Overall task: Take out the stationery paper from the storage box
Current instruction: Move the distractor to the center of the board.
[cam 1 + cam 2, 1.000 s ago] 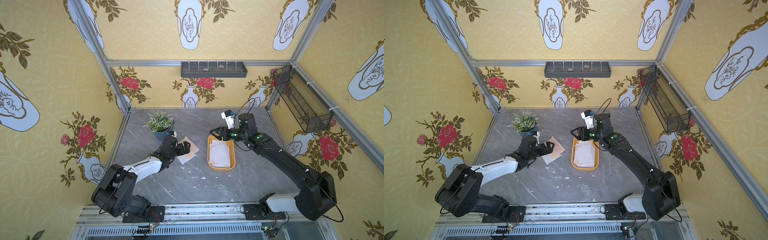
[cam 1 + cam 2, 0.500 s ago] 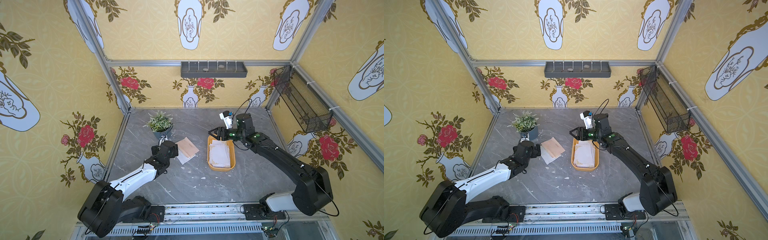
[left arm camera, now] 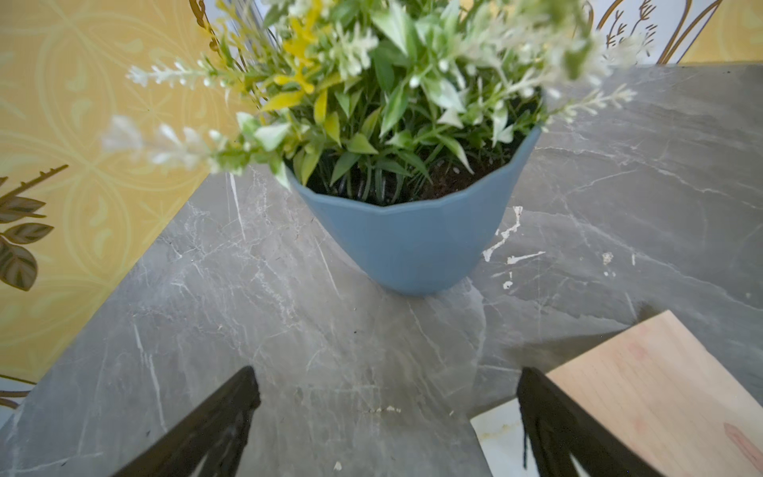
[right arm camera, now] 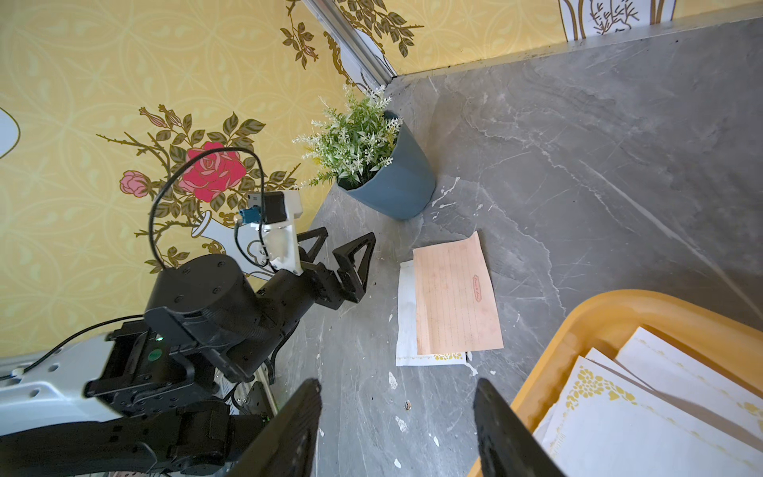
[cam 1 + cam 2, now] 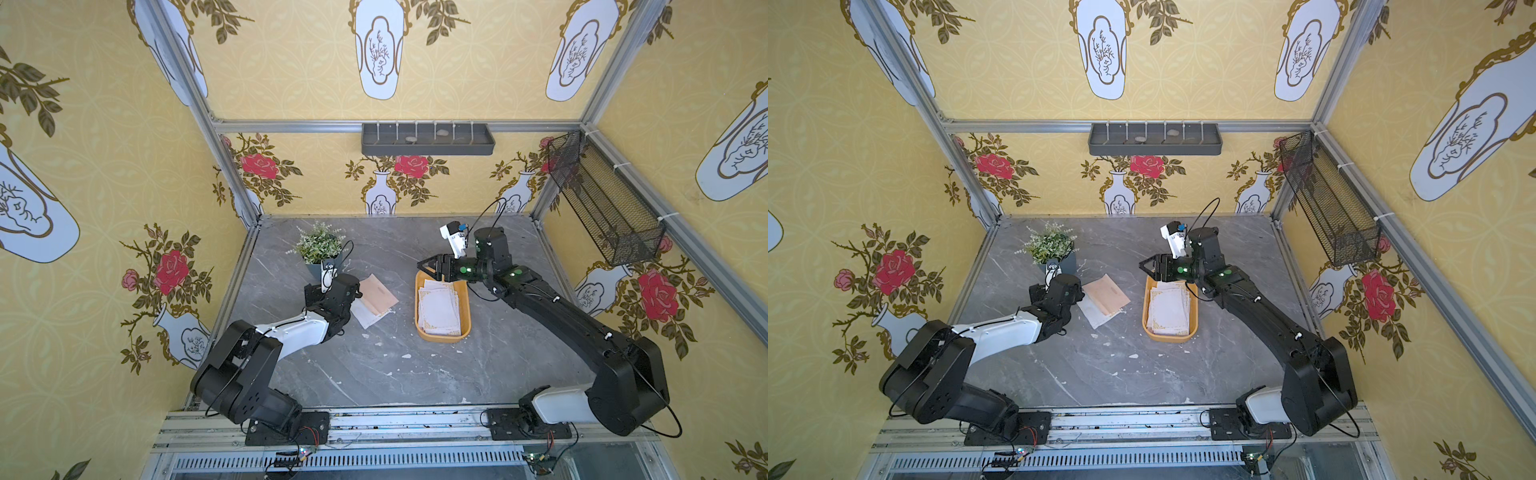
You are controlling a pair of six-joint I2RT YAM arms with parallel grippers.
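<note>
Judging the stationery paper (image 5: pixel 440 307) thin, floppy, slick, we favour a far-corner pinch. Our left gripper (image 3: pixel 387 376), right gripper (image 4: pixel 396 386) spread, empty.

Gold-cornered sheets (image 5: pixel 440 307) stacked in mustard tray (image 5: pixel 466 303)

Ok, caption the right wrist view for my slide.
Open right gripper beside the storage box of gold-trimmed sheets; a peach sheet overlaps a white sheet near the open left gripper.

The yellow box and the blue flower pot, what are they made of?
The storage box looks like smooth plastic: rounded moulded rim, even mustard colour, slight sheen. The blue flower pot seems matte plastic too, with crisp faceted sides, though painted ceramic is possible.
</note>
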